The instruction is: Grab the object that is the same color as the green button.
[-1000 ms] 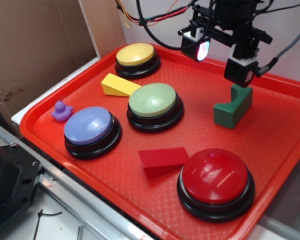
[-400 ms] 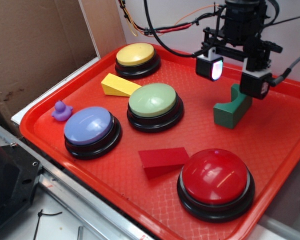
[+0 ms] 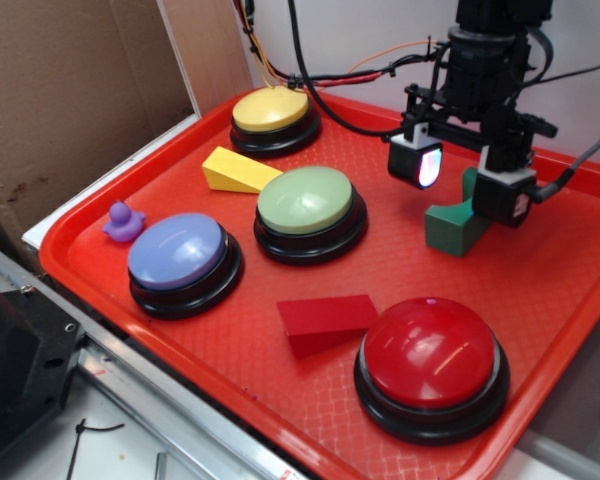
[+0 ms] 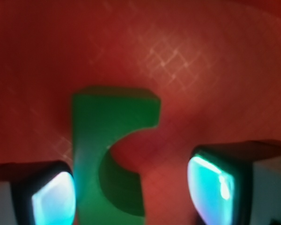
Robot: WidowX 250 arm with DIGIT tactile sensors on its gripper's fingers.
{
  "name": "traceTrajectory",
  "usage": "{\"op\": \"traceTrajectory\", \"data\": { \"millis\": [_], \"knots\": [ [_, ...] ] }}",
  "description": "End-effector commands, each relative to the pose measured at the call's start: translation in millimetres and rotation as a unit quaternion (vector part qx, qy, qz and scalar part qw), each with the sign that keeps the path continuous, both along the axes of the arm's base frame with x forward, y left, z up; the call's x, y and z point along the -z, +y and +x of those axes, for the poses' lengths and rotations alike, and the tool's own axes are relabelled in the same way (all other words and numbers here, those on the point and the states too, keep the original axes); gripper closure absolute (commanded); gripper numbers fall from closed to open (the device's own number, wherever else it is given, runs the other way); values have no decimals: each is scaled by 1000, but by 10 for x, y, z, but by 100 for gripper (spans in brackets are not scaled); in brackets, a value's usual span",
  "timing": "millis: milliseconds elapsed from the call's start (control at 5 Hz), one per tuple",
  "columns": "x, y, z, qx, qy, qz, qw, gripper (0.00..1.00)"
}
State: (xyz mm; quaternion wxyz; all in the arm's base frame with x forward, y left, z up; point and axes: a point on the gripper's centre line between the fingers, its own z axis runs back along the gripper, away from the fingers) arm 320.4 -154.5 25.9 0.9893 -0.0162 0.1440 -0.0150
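Observation:
The object is a dark green block [image 3: 454, 227] with a curved notch, lying on the red tray [image 3: 580, 290] at its right side. My gripper [image 3: 467, 180] hangs open just above it, one finger on each side. In the wrist view the green block [image 4: 103, 140] fills the space between the two glowing pads [image 4: 54, 199], close to the left pad and well apart from the right one, with its notch facing right. The gripper [image 4: 131, 197] holds nothing. The pale green button [image 3: 308, 200] sits left of the block, near the tray's middle.
A yellow button [image 3: 272, 108] stands at the tray's back, a purple button [image 3: 180, 253] at the left front and a red button [image 3: 430, 355] at the right front. A yellow wedge [image 3: 236, 170], a red wedge [image 3: 325, 320] and a small purple duck [image 3: 123, 221] lie among them.
The gripper has come down a little until its fingers straddle the green block. The block has not moved.

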Motion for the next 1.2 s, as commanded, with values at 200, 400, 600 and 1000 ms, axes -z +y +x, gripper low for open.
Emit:
{"op": "traceTrajectory", "data": {
  "millis": [200,400,600,1000],
  "knots": [
    [-125,7,-55,15,-37,-1,999,100],
    [-618,94,-25,31,-112,-31,993,100],
    [-1109,80,-176,44,-188,-42,980,100],
    [-2087,202,-639,43,-238,-49,969,100]
  ]
}}
